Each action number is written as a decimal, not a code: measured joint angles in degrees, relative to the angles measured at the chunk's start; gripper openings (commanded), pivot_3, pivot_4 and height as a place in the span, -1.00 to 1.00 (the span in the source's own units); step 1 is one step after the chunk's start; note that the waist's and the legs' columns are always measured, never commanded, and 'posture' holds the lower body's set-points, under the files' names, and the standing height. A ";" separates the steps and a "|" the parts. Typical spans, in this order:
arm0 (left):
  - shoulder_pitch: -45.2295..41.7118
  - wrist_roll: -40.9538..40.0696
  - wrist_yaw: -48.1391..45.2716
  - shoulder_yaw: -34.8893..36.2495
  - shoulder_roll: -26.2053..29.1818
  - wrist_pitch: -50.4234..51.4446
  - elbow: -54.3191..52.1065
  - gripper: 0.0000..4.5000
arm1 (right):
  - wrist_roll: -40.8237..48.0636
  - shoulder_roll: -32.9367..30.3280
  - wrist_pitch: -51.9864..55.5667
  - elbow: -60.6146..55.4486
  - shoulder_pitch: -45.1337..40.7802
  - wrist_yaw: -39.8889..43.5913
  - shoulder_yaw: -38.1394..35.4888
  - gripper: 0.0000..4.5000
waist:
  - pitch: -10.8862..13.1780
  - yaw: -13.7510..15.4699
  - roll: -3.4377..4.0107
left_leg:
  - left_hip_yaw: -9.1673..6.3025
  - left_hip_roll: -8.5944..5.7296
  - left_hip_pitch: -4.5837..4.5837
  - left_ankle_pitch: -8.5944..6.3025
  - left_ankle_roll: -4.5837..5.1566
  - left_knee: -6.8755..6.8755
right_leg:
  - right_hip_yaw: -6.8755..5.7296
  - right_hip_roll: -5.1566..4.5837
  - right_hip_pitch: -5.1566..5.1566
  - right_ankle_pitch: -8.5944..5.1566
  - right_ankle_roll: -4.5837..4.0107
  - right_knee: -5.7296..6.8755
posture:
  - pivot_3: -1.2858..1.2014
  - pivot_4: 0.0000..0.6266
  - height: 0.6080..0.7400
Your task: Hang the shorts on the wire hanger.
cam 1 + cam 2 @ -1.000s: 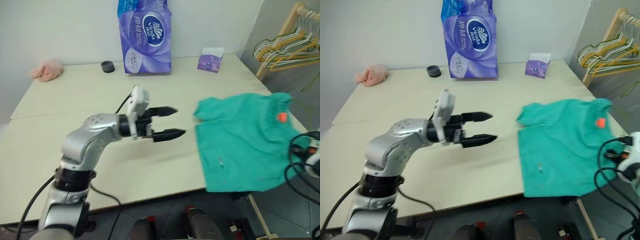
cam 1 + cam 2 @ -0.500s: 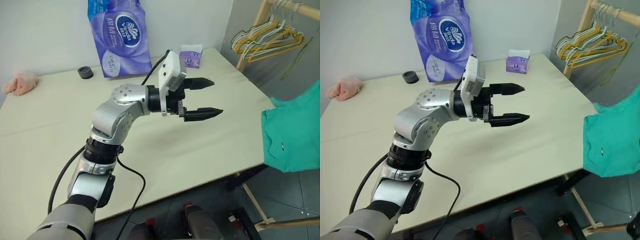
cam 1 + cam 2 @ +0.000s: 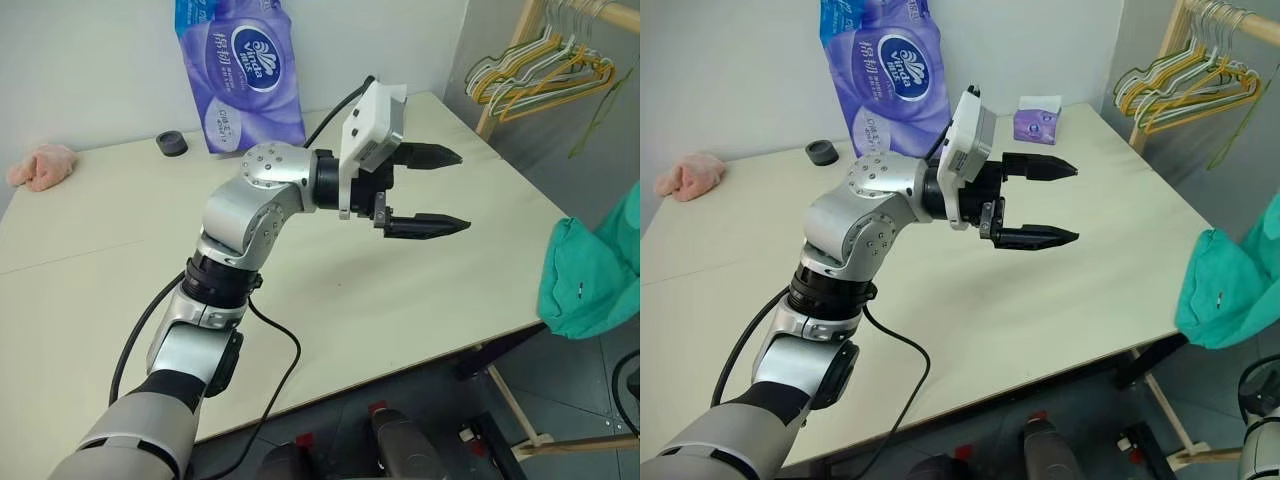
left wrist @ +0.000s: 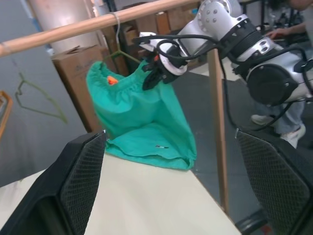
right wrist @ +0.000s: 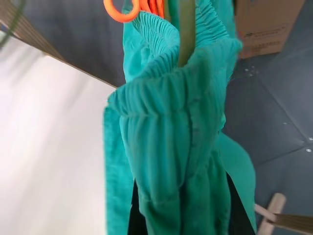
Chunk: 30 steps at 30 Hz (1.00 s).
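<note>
Shorts [image 4: 142,117] clenched in right jaws, seemingly over hanger wire [image 5: 186,29]; left jaws released.

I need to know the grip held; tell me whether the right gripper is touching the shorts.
Touching. In the left wrist view the right gripper is clamped on the gathered waistband of the shorts, which hang from it beside the table.

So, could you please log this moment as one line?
right pincer: shut on shorts, lifted off table | left pincer: open, empty

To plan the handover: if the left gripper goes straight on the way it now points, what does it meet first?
Probably the shorts, hanging past the table edge from the right gripper; nothing stands between, though depth is unclear.
</note>
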 measured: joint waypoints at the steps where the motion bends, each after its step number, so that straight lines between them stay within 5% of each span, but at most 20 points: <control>1: -0.59 -0.03 -0.31 -0.01 -0.10 0.00 0.53 0.98 | -0.02 0.53 0.49 -0.70 -0.09 -0.07 -0.32 -1.00 | 0.00 -0.02 -0.01 | 0.00 0.01 0.00 0.00 0.00 0.00 | 0.00 0.01 0.00 0.00 0.00 -0.01 | -0.24 -0.45 1.00; 5: -3.65 -1.43 -2.78 0.12 -1.18 1.49 3.70 0.98 | -0.08 2.46 1.71 -3.93 -0.78 -0.12 -0.88 -1.00 | 0.04 -0.15 -0.01 | 0.04 0.01 0.02 -0.01 0.00 -0.02 | 0.03 0.02 -0.01 -0.01 0.02 -0.01 | -0.24 -0.45 1.00; 18: -5.31 0.30 -5.39 0.10 -1.05 -0.30 7.01 1.00 | -2.43 10.37 -1.13 -18.20 -7.68 -4.68 -1.71 0.99 | 0.21 -1.39 0.14 | 0.18 0.02 0.04 -0.03 -0.06 -0.09 | 0.21 0.02 -0.13 -0.03 0.07 0.02 | -0.22 -0.53 1.00; 25: -2.10 2.61 -2.99 0.95 1.68 -1.30 7.03 1.00 | -6.55 10.30 -20.14 -22.61 -5.91 -7.53 10.63 0.99 | 0.21 -1.45 0.15 | 0.44 0.03 0.13 -0.05 -0.08 -0.13 | 0.44 0.02 -0.19 -0.02 0.12 0.04 | -0.20 -0.55 1.00; 30: 3.84 8.41 10.11 3.85 3.04 -1.82 6.87 1.00 | -6.31 10.06 -42.93 -26.31 2.40 1.20 24.66 0.99 | 0.26 -1.54 -0.01 | 0.56 0.11 0.60 -0.10 -0.15 -0.19 | 0.57 0.05 -0.01 -0.01 0.17 0.01 | -0.18 -0.58 1.00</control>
